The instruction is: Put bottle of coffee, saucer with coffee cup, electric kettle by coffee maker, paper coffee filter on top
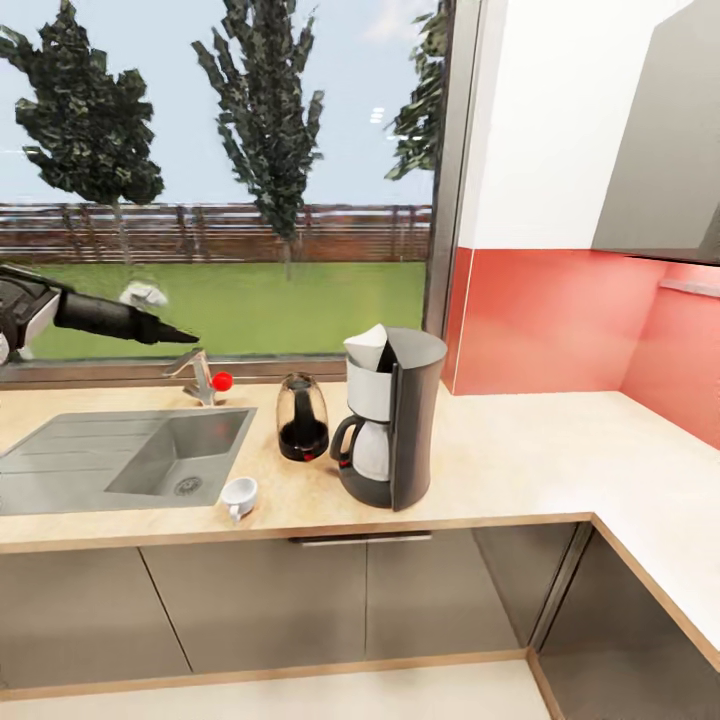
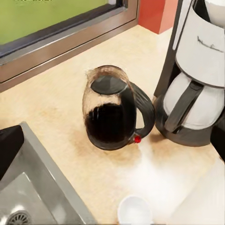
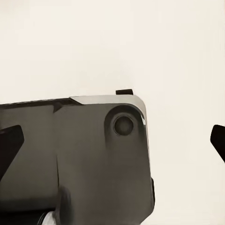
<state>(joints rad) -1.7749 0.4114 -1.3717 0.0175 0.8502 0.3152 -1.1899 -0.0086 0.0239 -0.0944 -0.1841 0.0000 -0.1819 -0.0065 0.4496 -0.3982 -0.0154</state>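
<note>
Left gripper point(image 1: 180, 335) above steel sink point(image 1: 60, 455) — jaw state unclear. Clear glass dome kettle point(image 1: 302, 417) upright, handle toward tall black coffee maker point(image 1: 395, 420); white cup point(image 2: 135, 211) cut off.

Head camera faces the countertop point(image 1: 520, 470) squarely; left wrist looks steeply down (closer) at the same electric kettle point(image 1: 302, 418).

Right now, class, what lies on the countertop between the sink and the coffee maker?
In the head view, the electric kettle stands between the sink and the coffee maker, with the coffee cup nearer the counter's front edge.
</note>
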